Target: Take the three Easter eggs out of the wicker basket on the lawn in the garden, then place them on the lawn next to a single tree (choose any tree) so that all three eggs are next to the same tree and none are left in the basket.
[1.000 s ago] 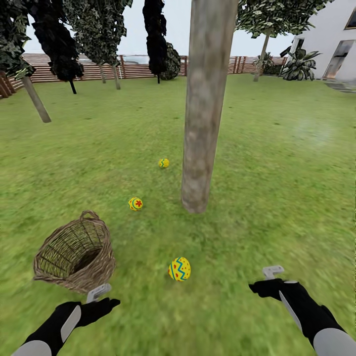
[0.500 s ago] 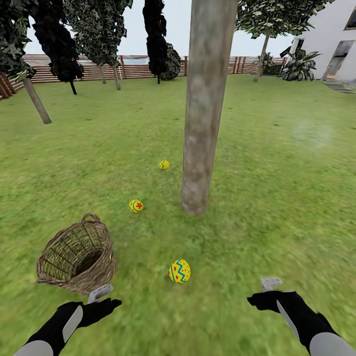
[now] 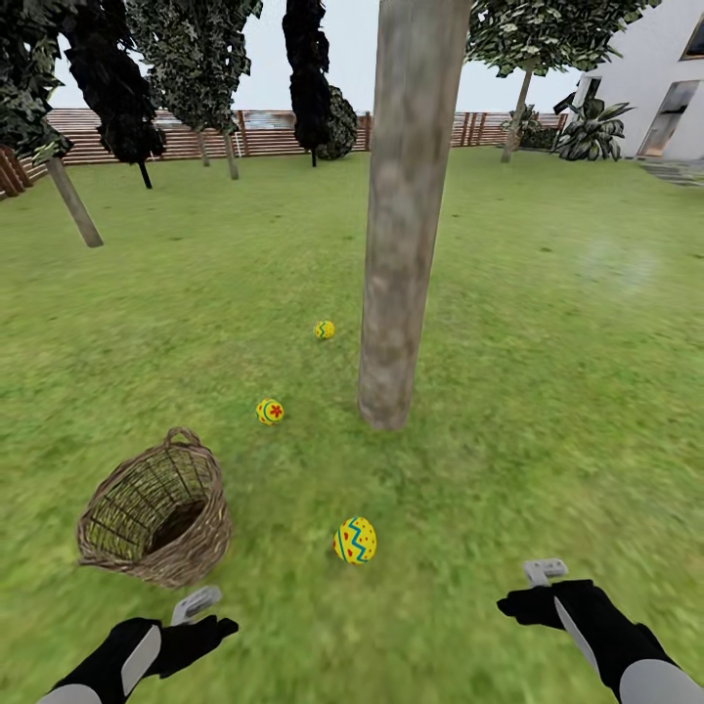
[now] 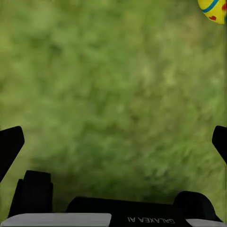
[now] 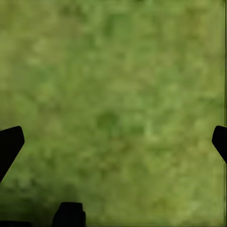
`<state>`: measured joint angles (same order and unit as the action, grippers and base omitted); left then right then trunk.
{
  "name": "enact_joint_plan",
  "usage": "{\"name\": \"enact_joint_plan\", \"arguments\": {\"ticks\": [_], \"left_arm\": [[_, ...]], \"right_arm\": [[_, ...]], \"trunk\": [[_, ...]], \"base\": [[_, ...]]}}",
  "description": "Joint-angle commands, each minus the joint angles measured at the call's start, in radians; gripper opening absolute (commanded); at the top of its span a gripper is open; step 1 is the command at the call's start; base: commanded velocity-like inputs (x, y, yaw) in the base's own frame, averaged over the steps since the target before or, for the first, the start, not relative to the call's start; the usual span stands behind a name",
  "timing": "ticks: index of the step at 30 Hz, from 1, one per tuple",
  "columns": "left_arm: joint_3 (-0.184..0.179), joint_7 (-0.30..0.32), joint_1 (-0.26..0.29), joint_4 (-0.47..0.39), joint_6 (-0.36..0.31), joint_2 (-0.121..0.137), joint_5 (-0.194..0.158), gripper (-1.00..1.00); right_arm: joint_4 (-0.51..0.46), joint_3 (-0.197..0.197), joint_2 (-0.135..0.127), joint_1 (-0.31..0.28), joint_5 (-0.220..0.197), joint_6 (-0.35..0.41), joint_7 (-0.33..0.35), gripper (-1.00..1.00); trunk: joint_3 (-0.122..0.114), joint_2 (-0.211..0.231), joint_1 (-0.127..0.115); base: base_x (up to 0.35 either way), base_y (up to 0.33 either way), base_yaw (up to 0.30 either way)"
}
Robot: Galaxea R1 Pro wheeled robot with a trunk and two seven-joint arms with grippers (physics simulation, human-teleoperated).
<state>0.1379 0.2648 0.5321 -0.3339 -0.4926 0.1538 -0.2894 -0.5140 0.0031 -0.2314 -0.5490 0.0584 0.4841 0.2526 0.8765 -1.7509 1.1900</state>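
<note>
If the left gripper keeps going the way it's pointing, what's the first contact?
Most likely bare lawn: the left gripper is open and its wrist view looks down on grass between the fingers. One Easter egg sits off at the edge of that view, outside the line, though depth is hard to judge.

eggs (image 3: 355,541) (image 3: 270,412) (image 3: 324,330): on lawn (image 3: 548,372) near tree (image 3: 396,293) | basket (image 3: 156,508): tipped

Three Easter eggs on the lawn (image 3: 548,323): nearest egg (image 3: 355,541), middle egg (image 3: 270,412), farthest egg (image 3: 324,330). One wicker basket (image 3: 156,508). One thick bare tree trunk (image 3: 401,215). Two grippers: left gripper (image 3: 196,604), right gripper (image 3: 544,571). One slatted fence (image 3: 215,137). One white house (image 3: 655,88).
</note>
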Motion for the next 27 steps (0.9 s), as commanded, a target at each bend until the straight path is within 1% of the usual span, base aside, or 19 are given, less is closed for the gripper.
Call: {"name": "enact_joint_plan", "arguments": {"ticks": [1, 4, 5, 7, 9, 12, 13, 16, 22, 23, 25, 26, 27], "left_arm": [[0.008, 0.000, 0.000, -0.001, -0.006, 0.003, -0.001, 1.00], [0.006, -0.002, 0.000, 0.013, 0.000, 0.003, 0.001, 1.00], [0.005, -0.004, 0.000, 0.025, 0.012, 0.002, 0.002, 1.00], [0.005, -0.012, 0.000, 0.056, 0.058, -0.003, 0.003, 1.00], [0.005, -0.016, 0.000, 0.070, 0.080, -0.006, 0.001, 1.00], [0.007, -0.018, 0.000, 0.079, 0.090, -0.007, -0.002, 1.00], [0.007, -0.019, 0.000, 0.097, 0.092, -0.011, -0.002, 1.00], [0.008, -0.019, 0.000, 0.100, 0.092, -0.023, -0.003, 1.00], [0.007, -0.020, 0.000, 0.103, 0.092, -0.031, -0.002, 1.00], [0.006, -0.021, 0.000, 0.104, 0.092, -0.043, -0.001, 1.00], [0.006, -0.023, 0.000, 0.104, 0.094, -0.055, 0.000, 1.00], [0.006, -0.035, 0.000, 0.104, 0.096, -0.065, 0.001, 1.00], [0.006, -0.043, 0.000, 0.104, 0.096, -0.068, 0.001, 1.00]], "right_arm": [[0.001, 0.000, -0.005, 0.000, 0.009, 0.002, 0.006, 1.00], [0.002, -0.001, -0.008, 0.000, 0.008, 0.002, 0.008, 1.00], [0.003, 0.000, -0.008, 0.000, 0.009, 0.002, 0.007, 1.00], [0.003, 0.002, -0.003, 0.000, 0.011, 0.003, 0.004, 1.00], [0.005, 0.002, -0.002, 0.000, 0.011, 0.004, 0.002, 1.00], [0.007, 0.003, -0.002, 0.000, 0.011, 0.005, 0.001, 1.00], [0.059, 0.004, 0.001, 0.000, 0.028, 0.007, 0.001, 1.00], [0.075, 0.002, 0.000, 0.000, 0.053, 0.010, 0.001, 1.00], [0.078, 0.003, 0.000, 0.000, 0.062, 0.011, 0.002, 1.00], [0.078, 0.003, 0.000, 0.000, 0.063, 0.011, 0.002, 1.00], [0.078, 0.003, 0.000, 0.000, 0.063, 0.011, 0.002, 1.00], [0.078, 0.003, 0.000, 0.000, 0.063, 0.011, 0.001, 1.00], [0.078, 0.003, 0.001, 0.000, 0.063, 0.011, 0.000, 1.00]], "trunk": [[-0.002, 0.007, -0.004], [-0.012, 0.028, -0.016], [-0.015, 0.035, -0.019], [-0.021, 0.049, -0.027], [-0.028, 0.063, -0.035], [-0.037, 0.084, -0.046], [-0.040, 0.091, -0.050], [-0.049, 0.112, -0.062], [-0.068, 0.154, -0.085], [-0.071, 0.161, -0.088], [-0.078, 0.175, -0.096], [-0.081, 0.182, -0.100], [-0.084, 0.189, -0.104]], "base": [[0.000, 0.000, 0.000], [0.000, 0.000, 0.000], [0.000, 0.000, 0.000], [0.000, 0.000, 0.000], [0.000, 0.000, 0.000], [0.000, 0.000, 0.000], [0.000, 0.000, 0.000], [0.000, 0.000, 0.000], [0.000, 0.000, 0.000], [0.000, 0.000, 0.000], [0.000, 0.000, 0.000], [0.000, 0.000, 0.000], [0.000, 0.000, 0.000]]}}
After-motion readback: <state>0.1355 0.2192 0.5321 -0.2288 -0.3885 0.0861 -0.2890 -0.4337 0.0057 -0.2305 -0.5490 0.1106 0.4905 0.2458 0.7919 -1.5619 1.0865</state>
